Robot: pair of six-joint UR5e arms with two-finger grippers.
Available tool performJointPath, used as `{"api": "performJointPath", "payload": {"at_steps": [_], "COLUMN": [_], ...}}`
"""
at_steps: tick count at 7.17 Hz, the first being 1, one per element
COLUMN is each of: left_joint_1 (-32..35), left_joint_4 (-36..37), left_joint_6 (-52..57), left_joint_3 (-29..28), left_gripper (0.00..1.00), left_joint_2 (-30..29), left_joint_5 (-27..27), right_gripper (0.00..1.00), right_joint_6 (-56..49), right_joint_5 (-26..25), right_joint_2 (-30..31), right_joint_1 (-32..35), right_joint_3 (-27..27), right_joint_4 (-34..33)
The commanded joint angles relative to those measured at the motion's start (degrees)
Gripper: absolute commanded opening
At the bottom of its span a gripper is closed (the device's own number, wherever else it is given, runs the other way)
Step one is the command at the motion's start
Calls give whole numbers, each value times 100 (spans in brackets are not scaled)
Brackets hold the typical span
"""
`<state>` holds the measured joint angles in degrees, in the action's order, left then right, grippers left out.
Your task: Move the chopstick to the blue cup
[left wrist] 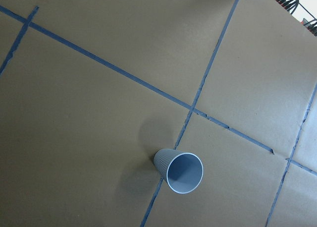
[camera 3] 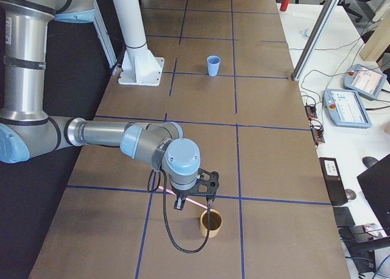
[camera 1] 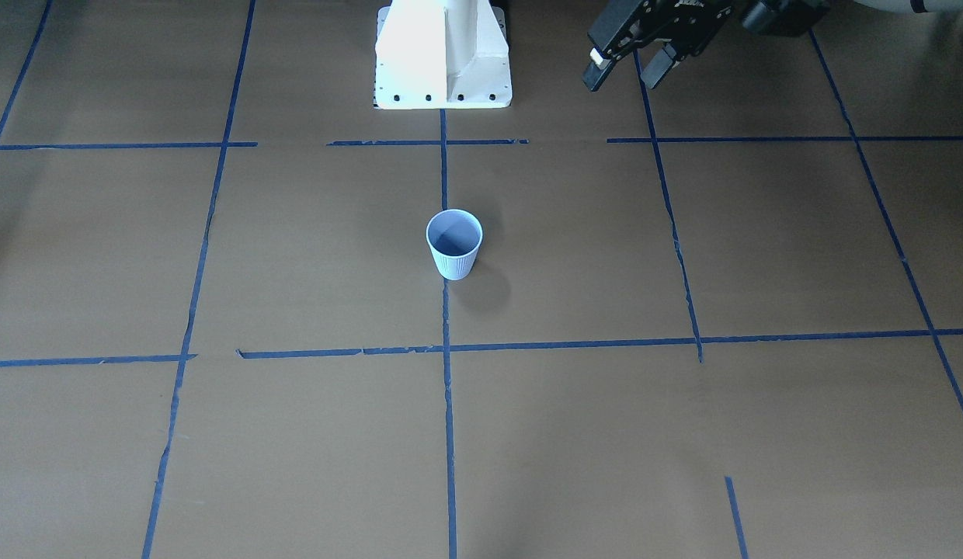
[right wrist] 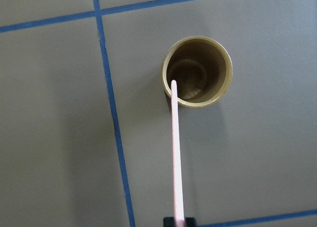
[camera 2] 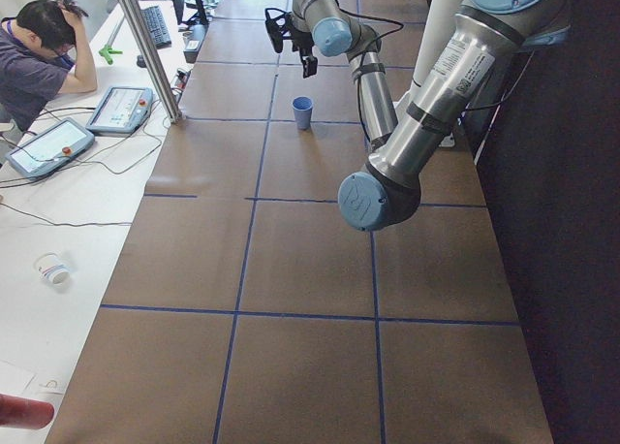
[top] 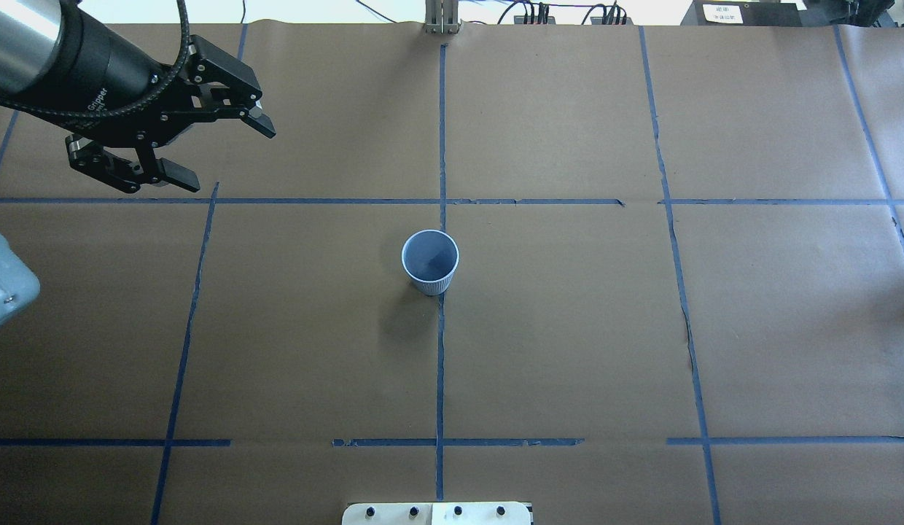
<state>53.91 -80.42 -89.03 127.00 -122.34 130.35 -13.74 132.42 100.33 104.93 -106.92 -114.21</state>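
Note:
The pale blue ribbed cup [camera 1: 454,244] stands upright and empty at the table's middle, on a blue tape line. It also shows in the overhead view [top: 430,262], both side views [camera 2: 303,111] [camera 3: 213,66] and the left wrist view [left wrist: 181,172]. My left gripper [top: 228,157] [camera 1: 623,80] is open and empty, in the air off to the cup's left. My right gripper [right wrist: 179,221] [camera 3: 194,201] is shut on one pinkish chopstick [right wrist: 176,152] [camera 3: 186,200], far from the blue cup at the table's right end. The stick's far tip is over the rim of a tan cup [right wrist: 218,88].
The tan cup [camera 3: 211,224] stands upright just beside the right gripper. The white robot base [camera 1: 443,54] is behind the blue cup. Beyond the table's far edge an operator [camera 2: 44,56] sits by tablets [camera 2: 121,110] and cables. Blue tape lines grid the brown table.

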Motion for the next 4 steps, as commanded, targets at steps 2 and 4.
{"api": "performJointPath", "payload": {"at_steps": [2, 4], "left_joint_1": [32, 381], "left_joint_4": [-8, 0], "left_joint_6": [174, 1007], "left_joint_3": [26, 114], "left_gripper": [100, 100], "left_joint_2": [279, 831], "left_joint_5": [-18, -27], "right_gripper": [0, 0], "right_joint_6": [36, 991], "right_joint_5": [332, 626], "right_joint_2": [-363, -1432], "right_joint_1": [195, -1038], "right_joint_3": [-682, -699], "right_joint_4": [-1076, -1129]}}
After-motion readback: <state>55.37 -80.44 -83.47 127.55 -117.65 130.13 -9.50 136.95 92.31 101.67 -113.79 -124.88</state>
